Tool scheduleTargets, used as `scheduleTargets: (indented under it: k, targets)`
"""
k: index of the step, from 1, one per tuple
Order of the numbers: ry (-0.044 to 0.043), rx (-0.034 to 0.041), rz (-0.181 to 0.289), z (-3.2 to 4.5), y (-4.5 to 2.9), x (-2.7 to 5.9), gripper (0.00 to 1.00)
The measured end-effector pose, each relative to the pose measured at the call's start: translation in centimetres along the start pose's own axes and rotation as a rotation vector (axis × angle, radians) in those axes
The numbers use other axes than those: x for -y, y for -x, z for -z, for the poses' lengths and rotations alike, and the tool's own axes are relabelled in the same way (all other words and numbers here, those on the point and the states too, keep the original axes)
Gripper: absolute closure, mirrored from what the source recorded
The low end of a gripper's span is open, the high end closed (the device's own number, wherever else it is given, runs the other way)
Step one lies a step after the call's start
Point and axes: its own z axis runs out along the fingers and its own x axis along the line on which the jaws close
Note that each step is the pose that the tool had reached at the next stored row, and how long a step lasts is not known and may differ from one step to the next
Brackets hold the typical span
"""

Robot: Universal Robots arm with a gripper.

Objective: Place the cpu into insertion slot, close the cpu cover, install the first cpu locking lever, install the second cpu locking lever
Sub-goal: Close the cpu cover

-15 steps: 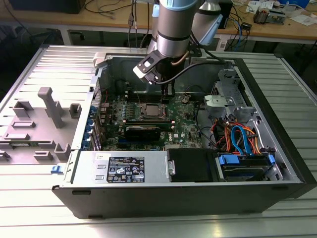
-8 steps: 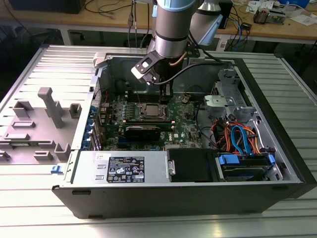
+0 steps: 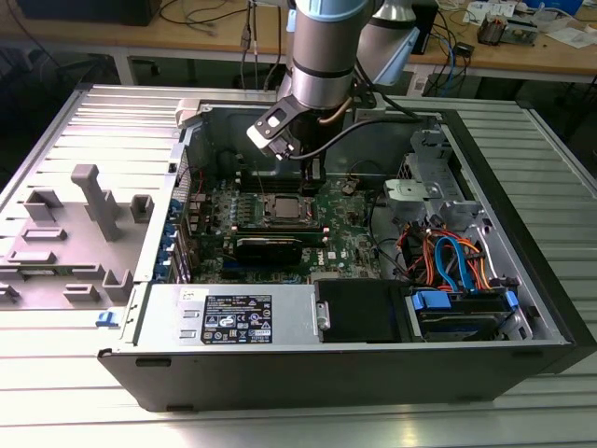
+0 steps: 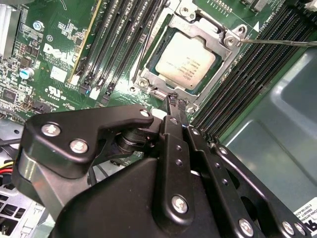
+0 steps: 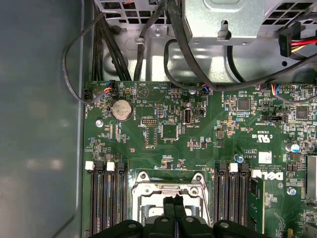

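Note:
The cpu (image 4: 184,62) lies flat in the insertion slot (image 5: 148,183) on the green board, its silver-grey top showing. The cpu cover (image 4: 205,30) is down around it, framing the chip. One thin locking lever (image 4: 282,42) sticks out sideways from the socket corner over the memory slots. My gripper (image 4: 176,101) hangs just above the socket's edge, its black fingers shut together with nothing between them. The first wrist view has my gripper (image 5: 172,201) over the socket frame. In the exterior view my gripper (image 3: 314,175) is right of and behind the cpu (image 3: 282,207).
Black memory slots (image 4: 119,44) flank the socket on both sides. A long black card (image 3: 269,248) lies nearer the front, then the power supply (image 3: 233,317). Cables (image 3: 448,261) and a drive cage fill the exterior view's right. A grey fixture (image 3: 93,201) stands outside the case.

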Motion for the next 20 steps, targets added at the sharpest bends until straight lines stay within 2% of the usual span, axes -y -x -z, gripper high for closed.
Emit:
scheduleTargets:
  k: [2,11,13,15,20]
  targets:
    - [0.0009,0.0002,0.0,-0.03,0.01,0.05,0.89]
    - [0.0038,0.0001,0.006,-0.42,-0.02,1.22,0.89]
    - [0.0038,0.0002,0.008,-0.58,-0.03,1.89,0.89]
    - [0.0038,0.0,0.009,-0.63,-0.04,2.14,0.89]
    - [0.0038,0.0001,0.009,-0.63,-0.04,2.29,0.89]
